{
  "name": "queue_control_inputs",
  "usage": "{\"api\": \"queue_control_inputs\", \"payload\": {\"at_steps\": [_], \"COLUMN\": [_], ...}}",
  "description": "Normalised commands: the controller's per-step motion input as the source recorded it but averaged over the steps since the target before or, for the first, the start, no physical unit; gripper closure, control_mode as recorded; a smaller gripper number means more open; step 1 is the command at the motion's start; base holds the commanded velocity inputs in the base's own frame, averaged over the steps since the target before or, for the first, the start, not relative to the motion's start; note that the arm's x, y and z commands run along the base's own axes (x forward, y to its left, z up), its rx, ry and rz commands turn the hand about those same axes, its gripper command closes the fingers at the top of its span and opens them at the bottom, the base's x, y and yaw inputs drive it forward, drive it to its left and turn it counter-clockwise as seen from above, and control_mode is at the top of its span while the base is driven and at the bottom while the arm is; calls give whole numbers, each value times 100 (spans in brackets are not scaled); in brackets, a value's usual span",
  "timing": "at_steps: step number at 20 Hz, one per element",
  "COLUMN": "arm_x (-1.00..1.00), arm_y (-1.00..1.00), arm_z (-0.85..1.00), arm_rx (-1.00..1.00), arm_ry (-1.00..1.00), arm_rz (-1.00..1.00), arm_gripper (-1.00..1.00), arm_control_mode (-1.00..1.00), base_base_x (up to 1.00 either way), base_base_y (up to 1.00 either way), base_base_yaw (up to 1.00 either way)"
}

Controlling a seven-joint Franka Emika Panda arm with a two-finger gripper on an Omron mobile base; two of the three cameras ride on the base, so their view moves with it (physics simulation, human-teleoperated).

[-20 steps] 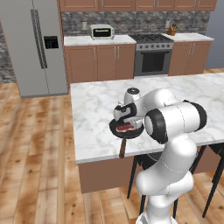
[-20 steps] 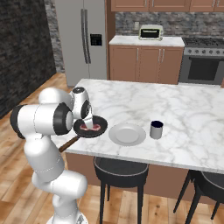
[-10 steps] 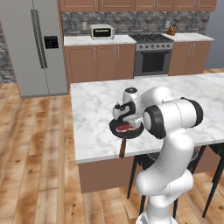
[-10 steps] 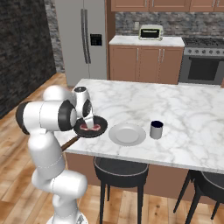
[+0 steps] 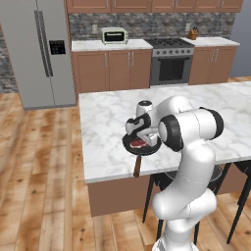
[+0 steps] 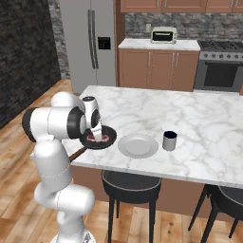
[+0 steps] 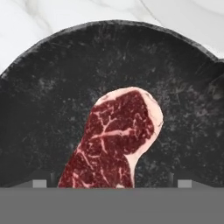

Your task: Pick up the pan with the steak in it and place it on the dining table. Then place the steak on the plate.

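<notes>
The black pan (image 5: 150, 147) with its brown wooden handle (image 5: 138, 166) rests on the dining table (image 5: 103, 122) near the front edge, the handle sticking out past that edge. The red steak (image 7: 116, 140) lies inside the pan (image 7: 52, 96). My gripper (image 5: 141, 138) points down just above the steak, open, its fingertips (image 7: 39, 183) standing wide on either side of the meat with nothing gripped. In the right base view, the gripper (image 6: 97, 133) hangs over the pan (image 6: 110, 140) and steak (image 6: 101, 139), with the white plate (image 6: 137, 145) right beside the pan.
A small grey mug (image 6: 169, 140) stands on the table (image 6: 199, 118) just beyond the plate. Black stools (image 6: 130, 187) are tucked under the table's front edge. Behind are the fridge (image 5: 44, 49), counter cabinets and stove (image 5: 170, 66).
The arm's elbow has shifted a little while the hand stays over the pan. The jaws stand open throughout; pan, steak and plate have not moved.
</notes>
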Motion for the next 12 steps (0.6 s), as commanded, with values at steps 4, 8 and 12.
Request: {"api": "queue_control_inputs", "payload": {"at_steps": [4, 8, 12], "arm_x": [5, 12, 28], "arm_y": [0, 0, 0], "arm_z": [-15, -17, -13], "arm_rx": [0, 0, 0], "arm_ry": [6, 6, 5], "arm_rz": [0, 0, -3], "arm_gripper": [-100, -100, -100], "arm_control_mode": [-100, -100, -100], "base_base_x": [0, 0, 0], "base_base_y": [0, 0, 0], "base_base_yaw": [0, 0, 0]}}
